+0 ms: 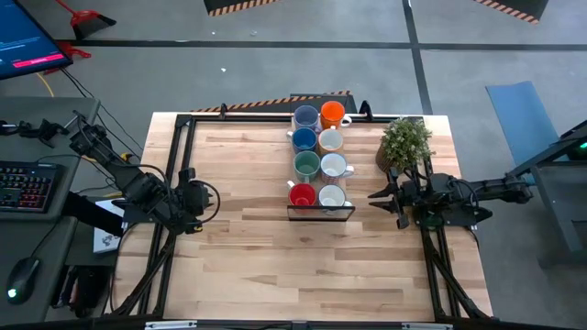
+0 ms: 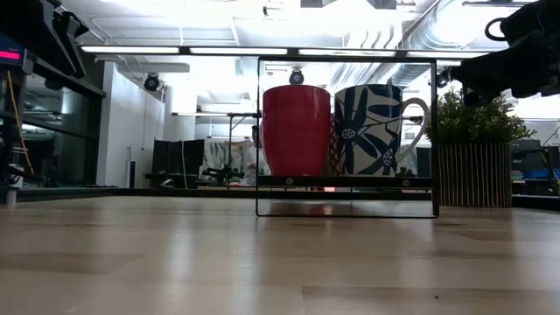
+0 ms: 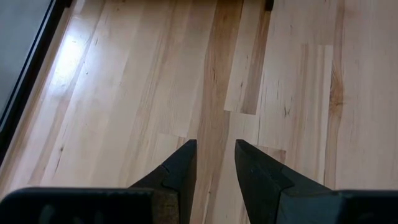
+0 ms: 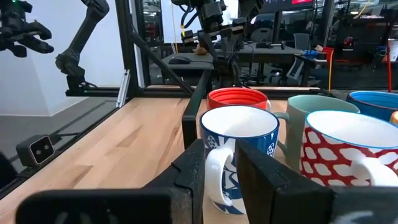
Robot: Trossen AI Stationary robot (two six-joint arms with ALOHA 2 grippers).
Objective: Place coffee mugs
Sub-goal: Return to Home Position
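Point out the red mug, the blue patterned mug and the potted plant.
red mug (image 2: 297,129), low view, middle of its side.
blue patterned mug (image 2: 366,131), low view, its painted side.
potted plant (image 1: 404,140), high view, its leaves.

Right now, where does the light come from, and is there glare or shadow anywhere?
Low view: bright ceiling strip lights wash out the room above the red mug and the patterned mug. Left wrist view: pale glare on the table ahead of the open left claw. High view: even light, no glare, around the right claw beside the plant.
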